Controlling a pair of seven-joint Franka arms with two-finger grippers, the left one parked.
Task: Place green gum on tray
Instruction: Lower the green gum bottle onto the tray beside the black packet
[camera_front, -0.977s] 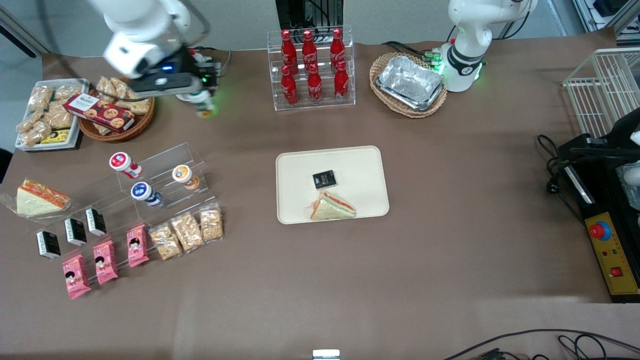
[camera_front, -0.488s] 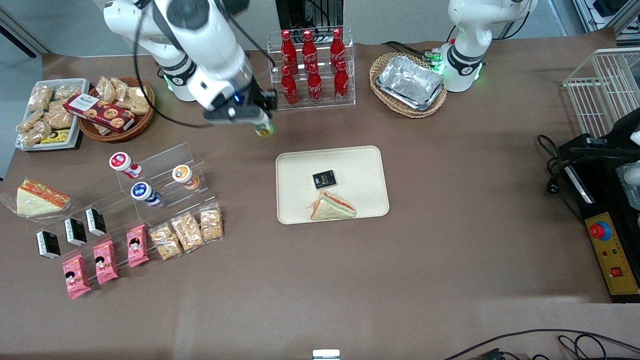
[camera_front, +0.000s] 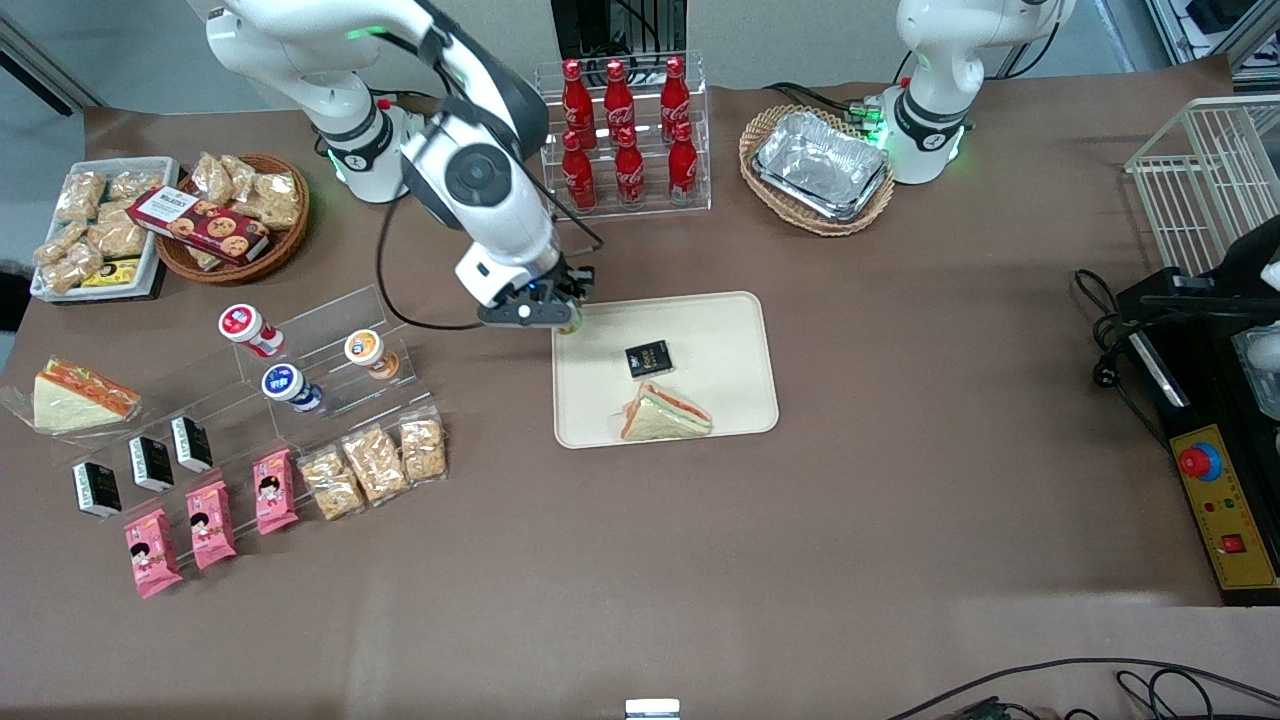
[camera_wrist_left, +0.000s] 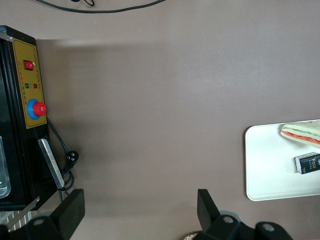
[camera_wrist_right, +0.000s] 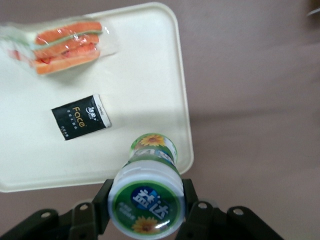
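My right gripper (camera_front: 560, 318) is shut on the green gum (camera_wrist_right: 147, 197), a white bottle with a green-ringed lid and a sunflower label. Its black fingers (camera_wrist_right: 102, 199) press both sides of the lid. The bottle hangs over the corner of the cream tray (camera_front: 720, 330) that lies toward the working arm and farthest from the front camera. In the front view only a sliver of the gum (camera_front: 569, 325) shows under the wrist. The tray (camera_wrist_right: 145, 55) carries a wrapped sandwich (camera_wrist_right: 60, 42) and a small black packet (camera_wrist_right: 80, 122).
A clear stepped stand with red-, blue- and orange-lidded bottles (camera_front: 290, 385) sits toward the working arm's end. The cola bottle rack (camera_front: 622, 135) and a wicker basket of foil trays (camera_front: 818, 168) stand farther from the front camera than the tray. Snack packets (camera_front: 375, 462) lie nearer.
The arm has carried the gum from near the snack basket, past the cola rack, down to the tray's corner. The grip on the bottle is unchanged.
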